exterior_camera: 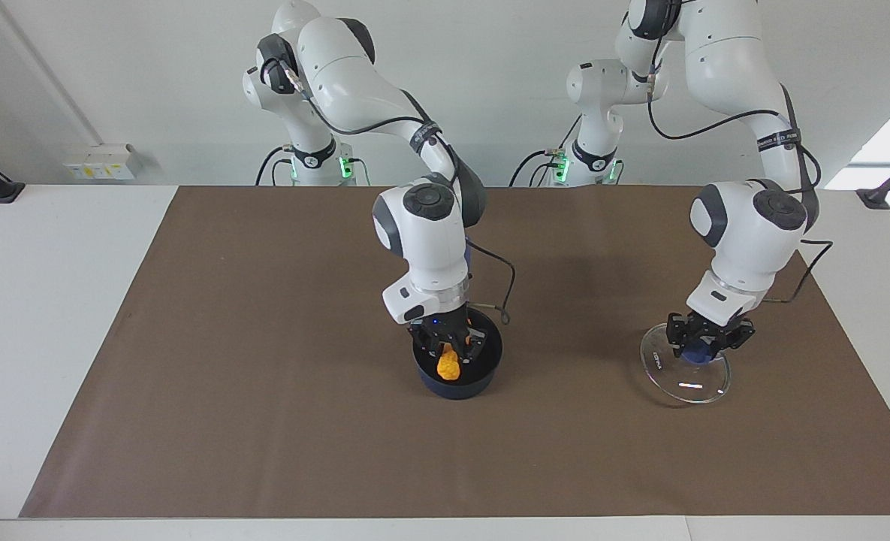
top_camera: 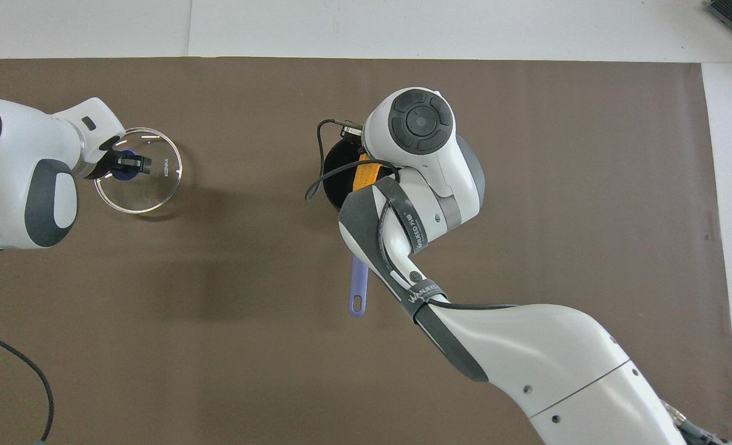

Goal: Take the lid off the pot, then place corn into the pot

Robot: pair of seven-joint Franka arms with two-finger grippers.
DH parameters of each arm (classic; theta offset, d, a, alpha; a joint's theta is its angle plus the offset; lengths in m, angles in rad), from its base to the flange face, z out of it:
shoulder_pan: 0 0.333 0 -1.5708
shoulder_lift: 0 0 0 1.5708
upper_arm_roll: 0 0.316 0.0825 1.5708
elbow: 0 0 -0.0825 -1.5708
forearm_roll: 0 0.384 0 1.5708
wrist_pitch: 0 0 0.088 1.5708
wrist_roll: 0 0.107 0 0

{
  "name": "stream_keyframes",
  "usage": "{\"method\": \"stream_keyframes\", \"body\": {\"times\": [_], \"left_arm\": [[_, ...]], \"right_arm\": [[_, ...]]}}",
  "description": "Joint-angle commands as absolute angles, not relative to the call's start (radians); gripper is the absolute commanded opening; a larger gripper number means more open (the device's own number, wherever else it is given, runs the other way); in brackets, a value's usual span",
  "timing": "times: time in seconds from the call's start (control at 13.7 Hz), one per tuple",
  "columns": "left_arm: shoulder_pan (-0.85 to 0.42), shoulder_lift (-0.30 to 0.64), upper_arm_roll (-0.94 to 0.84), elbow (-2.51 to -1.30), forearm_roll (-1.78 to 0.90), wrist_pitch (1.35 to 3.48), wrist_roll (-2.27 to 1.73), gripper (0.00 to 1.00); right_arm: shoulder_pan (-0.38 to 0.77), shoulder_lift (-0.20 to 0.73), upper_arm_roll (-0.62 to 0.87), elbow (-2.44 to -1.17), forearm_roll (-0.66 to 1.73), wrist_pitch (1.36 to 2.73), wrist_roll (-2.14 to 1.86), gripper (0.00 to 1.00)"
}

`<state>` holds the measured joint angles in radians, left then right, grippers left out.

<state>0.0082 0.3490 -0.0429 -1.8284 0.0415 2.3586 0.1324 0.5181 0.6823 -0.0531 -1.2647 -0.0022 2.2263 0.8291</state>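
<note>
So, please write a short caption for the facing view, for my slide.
Right gripper holds the corn in the pot; left gripper holds the lid by its knob, off the pot.

The surface point(exterior_camera: 54, 315) is white, and a plain dull-brown mat point(exterior_camera: 264, 421) covers most of it, leaving white strips along the edges. The pot point(exterior_camera: 460, 387) is dark navy outside and black inside, with a lighter blue handle point(top_camera: 358, 284). The corn point(exterior_camera: 448, 365) is yellow-orange. The lid point(exterior_camera: 685, 372) is clear glass with a thin silvery rim, small white lettering and a blue knob point(exterior_camera: 698, 355). Both end effectors, left point(exterior_camera: 707, 338) and right point(exterior_camera: 451, 344), are black on white arms with grey joints and black cables.
</note>
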Motion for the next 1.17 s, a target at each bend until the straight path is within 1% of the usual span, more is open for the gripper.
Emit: {"method": "stream_keyframes", "body": {"times": [0.0,0.07,0.37,0.44,0.51,0.59,0.66,0.88,0.95,1.02,1.1], "left_arm": [[0.028,0.356,-0.051,-1.842,0.021,2.37,0.156,0.0],[0.034,0.365,-0.051,-1.841,0.023,2.368,0.156,0.0],[0.038,0.37,-0.051,-1.844,0.021,2.364,0.156,0.0],[0.037,0.37,-0.051,-1.844,0.021,2.356,0.156,0.24],[0.034,0.37,-0.051,-1.842,0.021,2.346,0.155,0.66],[0.028,0.37,-0.051,-1.838,0.021,2.323,0.149,1.0],[0.028,0.368,-0.051,-1.835,0.021,2.306,0.144,1.0],[0.026,0.351,-0.051,-1.792,0.026,2.27,0.149,1.0],[0.02,0.342,-0.051,-1.763,0.034,2.235,0.152,1.0],[0.017,0.336,-0.051,-1.738,0.035,2.212,0.152,1.0],[0.008,0.318,-0.052,-1.717,0.035,2.194,0.152,1.0]], "right_arm": [[0.525,0.681,-0.052,-1.308,0.011,2.27,0.818,0.0],[0.526,0.68,-0.049,-1.324,0.012,2.287,0.799,0.0],[0.548,0.675,-0.049,-1.339,0.011,2.28,0.79,0.0],[0.548,0.663,-0.049,-1.365,0.011,2.287,0.772,0.0],[0.548,0.658,-0.049,-1.376,0.012,2.287,0.737,0.05],[0.548,0.658,-0.049,-1.376,0.012,2.286,0.724,0.15],[0.546,0.658,-0.049,-1.371,0.011,2.287,0.721,0.23],[0.535,0.66,-0.049,-1.364,0.009,2.283,0.719,0.55],[0.534,0.66,-0.049,-1.362,0.011,2.278,0.719,0.63],[0.535,0.66,-0.049,-1.362,0.011,2.275,0.719,0.66],[0.535,0.658,-0.049,-1.361,0.011,2.273,0.719,0.74]]}}
